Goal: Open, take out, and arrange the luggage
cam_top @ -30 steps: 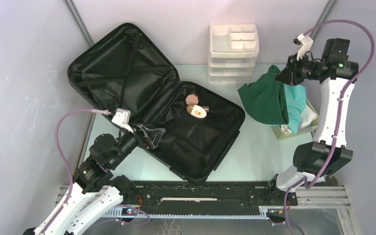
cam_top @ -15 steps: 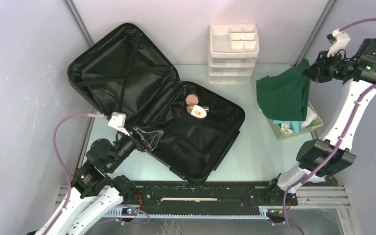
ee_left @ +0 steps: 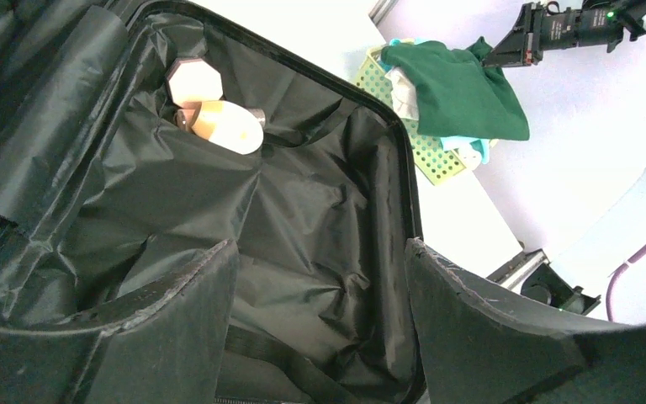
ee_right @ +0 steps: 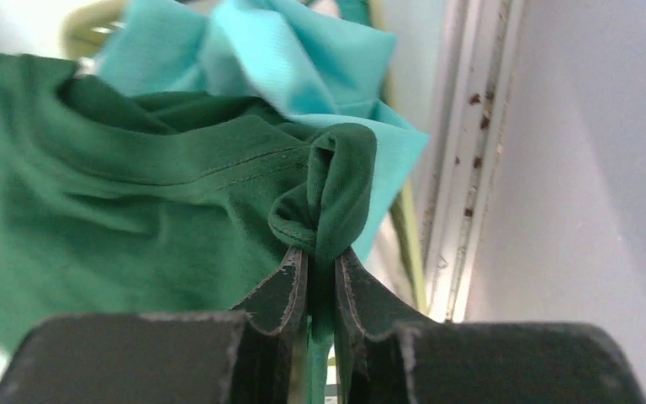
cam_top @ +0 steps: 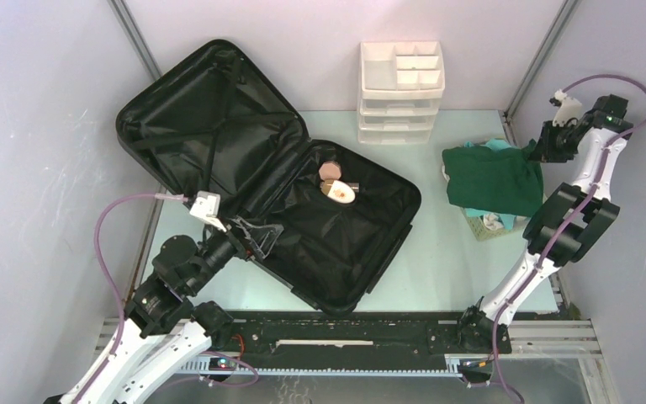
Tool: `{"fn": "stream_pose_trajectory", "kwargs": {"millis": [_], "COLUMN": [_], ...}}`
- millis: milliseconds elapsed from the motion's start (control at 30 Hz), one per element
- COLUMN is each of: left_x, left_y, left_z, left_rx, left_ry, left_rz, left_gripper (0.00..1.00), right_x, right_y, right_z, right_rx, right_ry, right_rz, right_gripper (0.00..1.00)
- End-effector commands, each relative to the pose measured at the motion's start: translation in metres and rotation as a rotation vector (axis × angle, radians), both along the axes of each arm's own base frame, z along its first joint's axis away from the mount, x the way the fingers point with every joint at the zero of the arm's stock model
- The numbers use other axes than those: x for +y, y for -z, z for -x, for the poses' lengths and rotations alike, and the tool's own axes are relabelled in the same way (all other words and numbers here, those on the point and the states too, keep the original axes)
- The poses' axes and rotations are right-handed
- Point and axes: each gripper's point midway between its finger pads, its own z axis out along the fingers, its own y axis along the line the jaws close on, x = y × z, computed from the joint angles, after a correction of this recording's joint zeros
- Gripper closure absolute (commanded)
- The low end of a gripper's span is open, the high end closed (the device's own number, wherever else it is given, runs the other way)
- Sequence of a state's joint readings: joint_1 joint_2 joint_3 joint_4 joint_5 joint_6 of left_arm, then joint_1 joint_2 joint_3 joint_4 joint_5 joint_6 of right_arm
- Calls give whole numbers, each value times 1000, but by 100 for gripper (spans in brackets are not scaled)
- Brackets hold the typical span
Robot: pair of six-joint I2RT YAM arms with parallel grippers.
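The black luggage (cam_top: 244,160) lies open on the table, lid against the back left wall, black lining showing (ee_left: 303,210). A pink hexagonal item (cam_top: 330,169) and a cream oval item (cam_top: 338,192) lie in its near half, also in the left wrist view (ee_left: 227,126). My left gripper (cam_top: 258,235) is open over the luggage's left rim, empty. My right gripper (cam_top: 541,145) is shut on a dark green shirt (cam_top: 492,178) (ee_right: 135,219), holding it over the pale yellow basket (cam_top: 492,229) at the right.
A white three-tier drawer organizer (cam_top: 401,93) stands at the back. Turquoise cloth (ee_right: 303,59) and white cloth lie in the basket under the green shirt. Metal frame posts run along the right edge (ee_right: 463,168) near my right gripper.
My right gripper moved right and down, lowering the green shirt from hanging high onto the basket. The left arm shifted only slightly.
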State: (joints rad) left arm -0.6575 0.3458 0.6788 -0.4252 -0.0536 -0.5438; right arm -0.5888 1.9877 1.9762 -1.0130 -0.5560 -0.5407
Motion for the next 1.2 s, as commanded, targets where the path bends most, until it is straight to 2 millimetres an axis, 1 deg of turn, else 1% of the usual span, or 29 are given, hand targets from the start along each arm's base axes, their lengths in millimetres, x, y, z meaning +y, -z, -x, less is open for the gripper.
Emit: {"fn": "stream_pose_trajectory", "kwargs": {"millis": [0,33,67,133,167,233,300,367,400,433,500,533,567,600,633,700,733,767,800,833,933,1067,1100,1167], "left_x": [-6,-9,-12,-20,-26,-34,-42,-50,-55,-58,-62,-64,-64,-64,-64,-67,-65,-67,-65,-68,-69,-68,-64,-61], "left_y": [-4,-8,-11,-26,-36,-62,-99,-139,-156,-178,-217,-236,-253,-271,-288,-314,-330,-335,-349,-355,-369,-381,-382,-388], "left_z": [-7,-7,-8,-6,-5,-5,-4,-6,-10,-13,-20,-23,-26,-27,-25,-24,-19,-18,-13,-10,-7,-7,-13,-13], "left_rx": [15,12,9,-11,-19,-47,-80,-102,-98,-100,-90,-89,-86,-91,-96,-104,-125,-123,-147,-149,-161,-206,-210,-238], "left_ry": [0,11,22,59,85,122,158,185,190,193,186,182,169,171,178,192,198,199,206,214,221,220,188,173], "left_rz": [14,22,33,74,102,161,225,276,296,324,390,425,462,499,534,589,616,626,642,646,639,627,632,632], "left_gripper": [23,23,23,23,23,23,20,19,18,17,14,13,12,2,0,0,0,0,0,0,0,0,0,0], "right_x": [-41,-43,-43,-39,-35,-27,-13,8,23,39,74,92,112,134,148,178,190,202,213,223,243,251,252,253], "right_y": [12,15,15,6,-9,-38,-72,-99,-108,-117,-129,-131,-133,-139,-130,-129,-124,-117,-112,-107,-106,-102,-100,-99], "right_z": [-12,-13,-12,-10,-9,-7,-3,3,7,12,24,32,40,52,58,73,79,84,88,93,96,93,92,92], "right_rx": [5,14,19,5,-30,-99,-177,-242,-267,-291,-335,-352,-374,-409,-404,-455,-463,-462,-462,-451,-433,-414,-406,-401], "right_ry": [46,44,40,25,18,10,-16,-66,-105,-144,-236,-284,-332,-379,-404,-460,-483,-503,-524,-539,-570,-581,-580,-584], "right_rz": [191,198,205,205,214,229,234,214,186,158,75,27,-23,-65,-98,-107,-108,-109,-113,-129,-186,-219,-222,-227], "right_gripper": [77,65,57,34,27,17,10,6,6,6,4,1,0,0,0,0,0,0,0,0,0,0,0,0]}}
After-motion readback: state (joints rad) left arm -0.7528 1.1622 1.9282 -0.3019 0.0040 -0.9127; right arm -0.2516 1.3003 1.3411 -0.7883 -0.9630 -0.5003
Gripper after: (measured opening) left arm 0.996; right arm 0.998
